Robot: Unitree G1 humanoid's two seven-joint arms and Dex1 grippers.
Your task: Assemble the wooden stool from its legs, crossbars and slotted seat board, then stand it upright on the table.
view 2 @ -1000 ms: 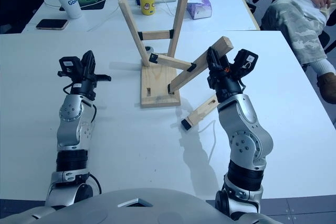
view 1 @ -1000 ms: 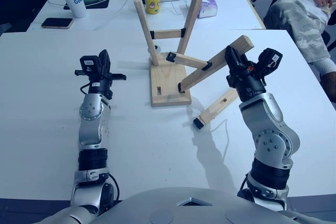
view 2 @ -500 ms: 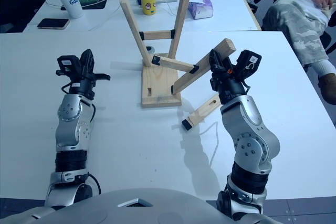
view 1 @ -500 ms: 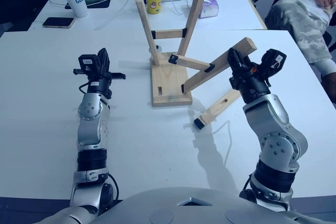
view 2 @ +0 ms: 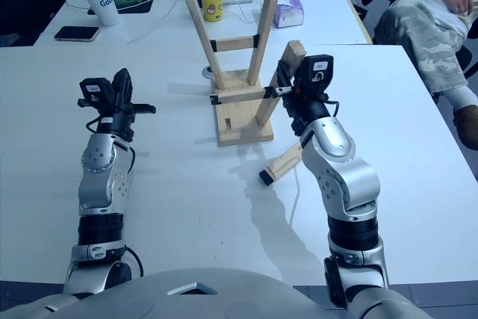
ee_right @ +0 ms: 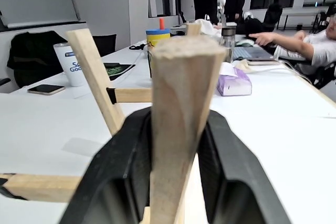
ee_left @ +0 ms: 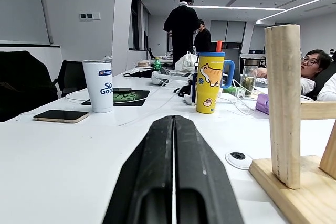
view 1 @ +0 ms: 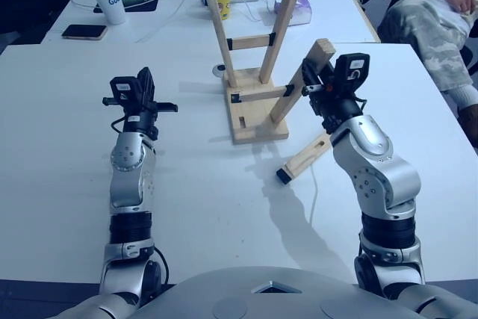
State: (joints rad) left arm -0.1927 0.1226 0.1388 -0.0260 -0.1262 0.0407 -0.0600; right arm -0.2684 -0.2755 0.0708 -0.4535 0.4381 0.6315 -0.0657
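Right gripper [view 1: 320, 84]: fingers [ee_right: 125, 166] clamped on opposite faces of a wooden leg [view 1: 291, 102], taking it near its upper, free end. The wood fills the gap between the pads.

The held leg leans, with its lower end down at the near right corner of the seat board [view 1: 261, 128]. Cannot tell whether it is seated in its slot. A crossbar [view 1: 258, 95] sticks out from this leg, its other end free in the air.

The seat board lies flat on the table [view 1: 187, 184], underside up. Two legs [view 1: 222, 39] stand from its far side, joined by an upper crossbar [view 1: 250, 42]. A fourth leg [view 1: 305, 159] lies loose on the table, just beside the board on the right arm's side.

Left gripper [view 1: 160, 107]: fingers [ee_left: 152, 182] pressed together on nothing, hovering over the table well apart from the stool.

Handling, judged:
- The parts look like bare softwood: light, stiff and dry, so slipping in the pads is unlikely.
- The joints seem to be push-fit, so a sideways pull could lever out pieces already in place.
- The board is light and unheld, so it may slide or tip under pressure.
- The high grip gives a long lever; a hold nearer the lower end would steer it better.
- The free gripper could steady the board's edge.
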